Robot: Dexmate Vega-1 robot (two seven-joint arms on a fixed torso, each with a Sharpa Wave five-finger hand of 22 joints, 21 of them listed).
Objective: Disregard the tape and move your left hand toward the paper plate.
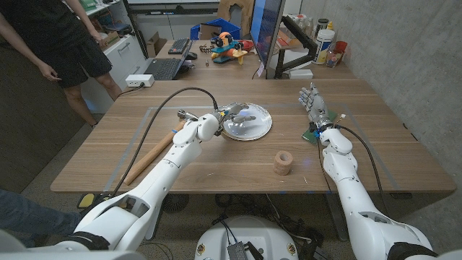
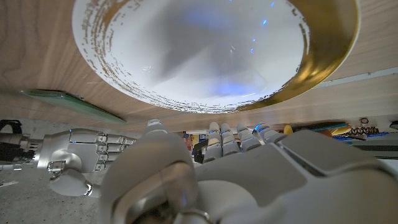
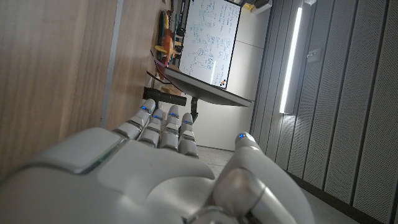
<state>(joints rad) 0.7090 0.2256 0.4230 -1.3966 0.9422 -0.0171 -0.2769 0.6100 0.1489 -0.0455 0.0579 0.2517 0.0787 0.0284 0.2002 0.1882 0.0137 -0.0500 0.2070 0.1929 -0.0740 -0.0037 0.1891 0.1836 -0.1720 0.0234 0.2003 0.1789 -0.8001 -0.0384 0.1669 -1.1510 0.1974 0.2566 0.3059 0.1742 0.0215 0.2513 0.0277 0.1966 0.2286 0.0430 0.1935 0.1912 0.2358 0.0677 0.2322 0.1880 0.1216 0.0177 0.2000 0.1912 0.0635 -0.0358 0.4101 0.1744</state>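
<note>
In the head view the paper plate (image 1: pixel 247 123) lies just above the middle of the frame on the wooden worktop (image 1: pixel 375 155). The left hand (image 1: pixel 229 113) sits at the plate's upper-left rim, its fingers (image 1: pixel 240 110) reaching over the edge; whether they touch the plate cannot be told. The fingers look loosely spread and hold nothing. In the left wrist view the plate (image 2: pixel 211 50) lies beneath the left hand's (image 2: pixel 236 180) fingers (image 2: pixel 230 140), close by.

The plate is round and white, with a shiny, glossy surface that catches bluish light; a gold-coloured band shows along part of its rim in the wrist view.

The roll of tape (image 1: pixel 283 162), brown and ring-shaped, stands lower right of the plate, well apart from it. The right hand (image 1: pixel 314 106) stands at the right of the frame, fingers straight, together and empty; in its own wrist view the right hand (image 3: pixel 168 168) lies beside the worktop
</note>
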